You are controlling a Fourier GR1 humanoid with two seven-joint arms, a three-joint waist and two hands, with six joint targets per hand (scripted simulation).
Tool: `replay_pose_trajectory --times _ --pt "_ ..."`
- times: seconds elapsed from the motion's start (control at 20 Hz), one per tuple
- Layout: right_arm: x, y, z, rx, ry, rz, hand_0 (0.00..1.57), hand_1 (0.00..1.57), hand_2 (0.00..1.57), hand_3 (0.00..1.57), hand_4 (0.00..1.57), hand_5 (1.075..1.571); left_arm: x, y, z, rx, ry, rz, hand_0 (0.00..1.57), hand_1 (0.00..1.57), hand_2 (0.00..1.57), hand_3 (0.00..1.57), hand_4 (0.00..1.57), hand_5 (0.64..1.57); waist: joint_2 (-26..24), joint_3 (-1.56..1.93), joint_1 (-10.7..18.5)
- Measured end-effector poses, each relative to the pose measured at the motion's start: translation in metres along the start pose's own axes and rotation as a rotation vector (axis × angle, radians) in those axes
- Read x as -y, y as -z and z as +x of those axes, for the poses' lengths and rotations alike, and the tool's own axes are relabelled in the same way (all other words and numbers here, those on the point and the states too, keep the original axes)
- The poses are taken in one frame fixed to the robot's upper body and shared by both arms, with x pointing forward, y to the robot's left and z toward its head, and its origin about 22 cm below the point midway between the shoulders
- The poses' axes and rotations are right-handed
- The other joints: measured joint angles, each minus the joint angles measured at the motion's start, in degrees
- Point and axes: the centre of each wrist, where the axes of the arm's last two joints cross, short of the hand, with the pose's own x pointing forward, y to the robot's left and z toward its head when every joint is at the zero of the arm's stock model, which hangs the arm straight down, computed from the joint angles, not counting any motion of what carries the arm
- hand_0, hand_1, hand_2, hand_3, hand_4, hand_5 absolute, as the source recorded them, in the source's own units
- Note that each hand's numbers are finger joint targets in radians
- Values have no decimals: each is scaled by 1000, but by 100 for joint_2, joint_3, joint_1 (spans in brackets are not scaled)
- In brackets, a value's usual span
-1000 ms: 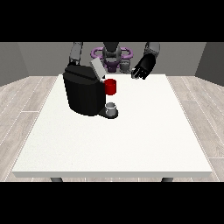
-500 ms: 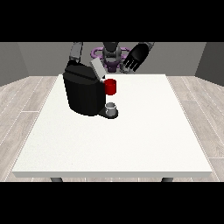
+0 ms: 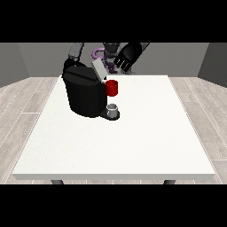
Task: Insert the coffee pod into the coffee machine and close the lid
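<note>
On the white table (image 3: 133,142) the coffee machine (image 3: 84,95) has its lid (image 3: 98,70) up. The hand at the view's right (image 3: 126,55) hovers nearby, fingers spread, holding nothing. I can't tell if the pod's inside.

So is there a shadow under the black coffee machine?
Front view: only a faint one; the white table is evenly lit around the coffee machine, the small grey cup casts almost no shadow, and nothing glares.

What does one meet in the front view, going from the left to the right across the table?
Black coffee machine → small grey cup at its base → red pod holder → raised black hand at the view's right.
</note>
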Motion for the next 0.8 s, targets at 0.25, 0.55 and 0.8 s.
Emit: replay_pose_trajectory --times 0.25,0.55,0.8 --pt "6 11 21 56 -15 -19 0 0 0 0 0 1571 -22 -1 8 1 18 50 1265 1265 1303 1256 465 1571 290 -1 -137" --pt "20 19 37 89 -6 -28 0 0 0 0 0 1571 -35 -2 10 4 23 71 1188 1188 1266 1227 471 1571 582 -1 -300" --pt "24 25 45 111 2 -60 0 0 0 0 118 1571 -47 -2 17 25 39 82 1248 1248 1286 1244 445 1571 799 0 -270"
